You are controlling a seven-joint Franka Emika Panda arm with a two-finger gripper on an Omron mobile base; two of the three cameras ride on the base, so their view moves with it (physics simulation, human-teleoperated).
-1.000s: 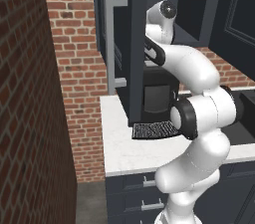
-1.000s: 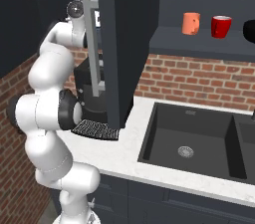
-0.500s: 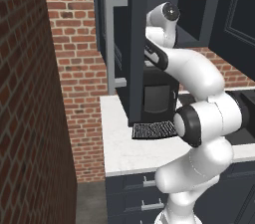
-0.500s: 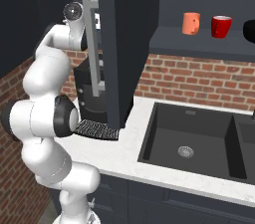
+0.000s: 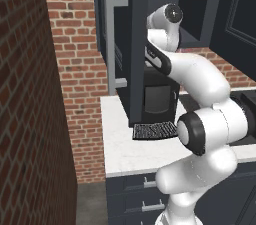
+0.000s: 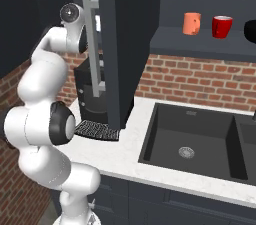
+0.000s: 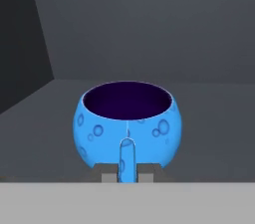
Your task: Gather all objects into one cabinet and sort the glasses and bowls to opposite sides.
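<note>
Behind the open cabinet door (image 6: 120, 44) at left, end effector (image 7: 127, 170) closed on the blue vessel's (image 7: 128, 126) handle, vessel upright on the dark cabinet shelf (image 7: 209, 113); rightward on the open shelf (image 6: 200, 44), orange mug (image 6: 191, 23) just left of red cup (image 6: 221, 26), sink (image 6: 192, 141) in desk (image 6: 125, 156) below.

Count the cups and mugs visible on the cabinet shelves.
3: a small orange mug and a red cup side by side on the open shelf above the sink, and a squat blue handled mug on another shelf. Others may be hidden.
</note>
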